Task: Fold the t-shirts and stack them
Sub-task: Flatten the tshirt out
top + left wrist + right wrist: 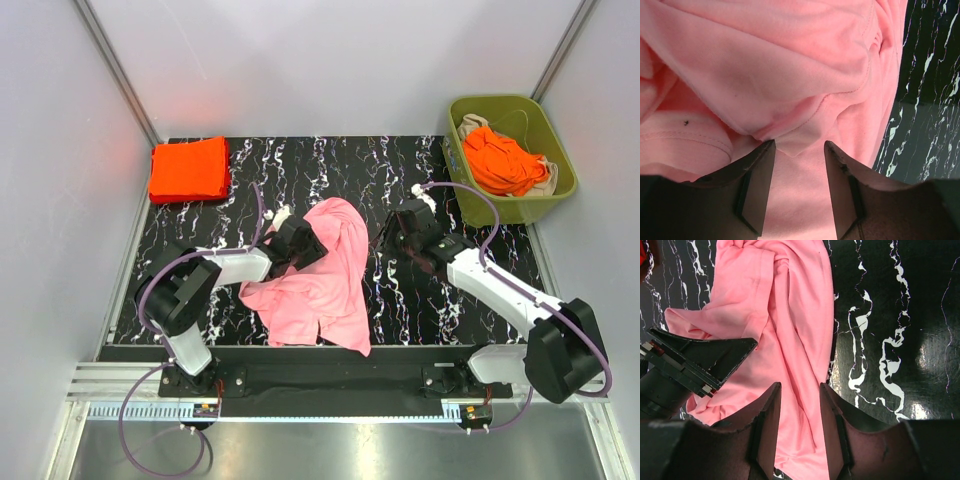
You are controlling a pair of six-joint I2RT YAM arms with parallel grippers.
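Note:
A light pink t-shirt [325,275] lies crumpled and partly spread in the middle of the black marbled table [330,165]. My left gripper [300,243] is over the middle of the shirt. In the left wrist view its jaws [800,145] stand open over pink cloth [765,65], with a folded corner just off the tips. My right gripper [388,238] hovers at the shirt's right edge, open [799,387], with pink cloth [790,330] showing below the gap. A folded orange-red t-shirt [188,168] lies at the back left. Another orange-red t-shirt [503,162] sits bunched in the bin.
The olive-green bin [560,185] stands at the back right corner of the table. Grey walls close in on the left, the right and the back. The left gripper's finger [705,360] shows in the right wrist view, lying over the shirt.

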